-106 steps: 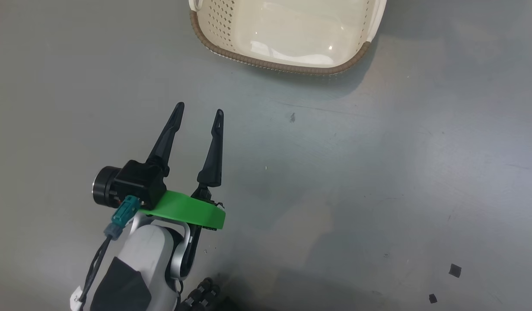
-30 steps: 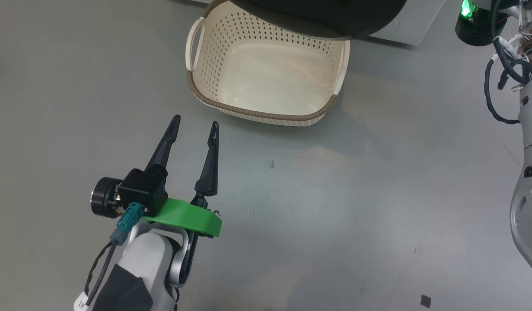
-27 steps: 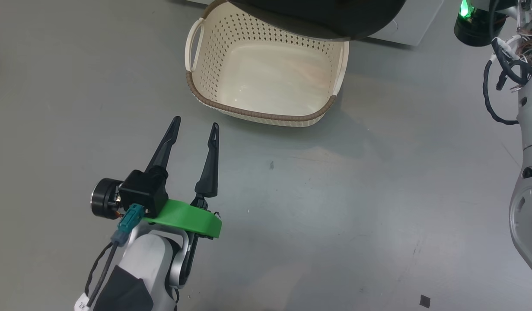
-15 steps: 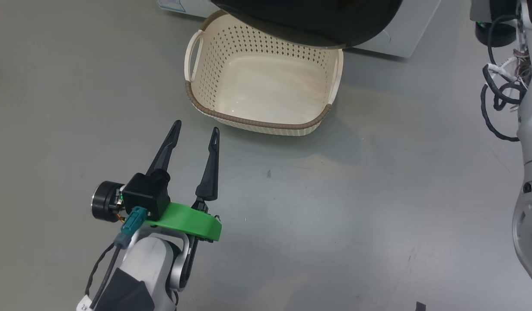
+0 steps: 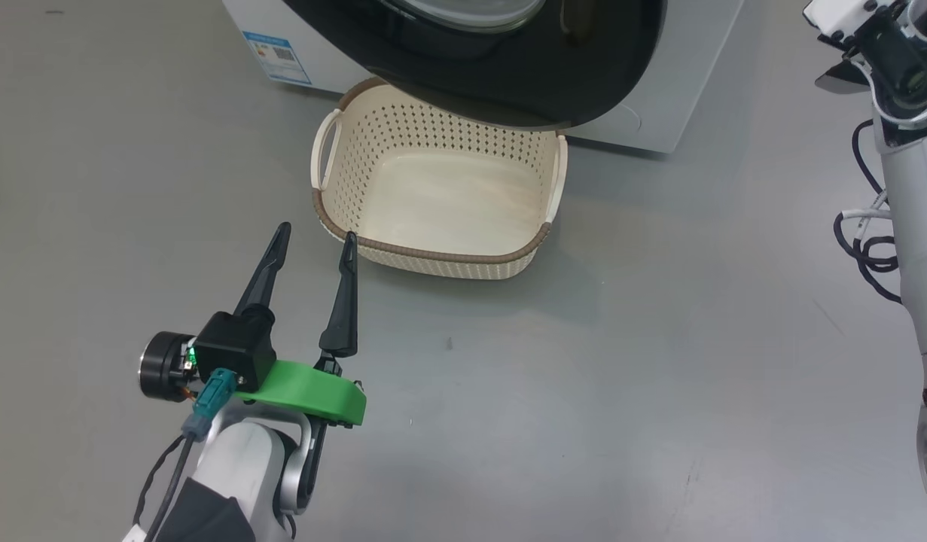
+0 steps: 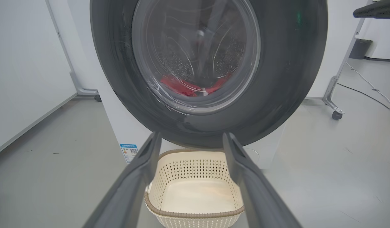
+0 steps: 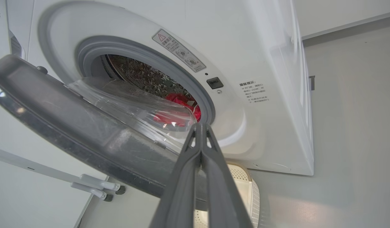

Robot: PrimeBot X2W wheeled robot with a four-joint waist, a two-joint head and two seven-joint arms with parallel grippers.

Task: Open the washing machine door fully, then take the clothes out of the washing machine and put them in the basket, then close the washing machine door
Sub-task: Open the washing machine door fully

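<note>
Under door [image 5: 508, 83] edge, basket [image 5: 440, 253], bare floor [image 5: 659, 339] beside

Floor [image 5: 696, 339]: smooth grey, lightly scuffed, with pale sheen patches under diffuse light.
Landmark, left wrist view: slanted grey frame leg [image 6: 332, 85] standing on a castor [image 6: 336, 115].
Behind it: dark bin [image 6: 359, 48] against a white wall [image 6: 383, 34] with dark skirting [image 6: 377, 59].
Just right of it: thin cable [image 6: 372, 87] snaking over the floor.
Well left of it: grey post [image 6: 61, 47] with a castored foot, beside a plain white panel [image 6: 20, 63].
</note>
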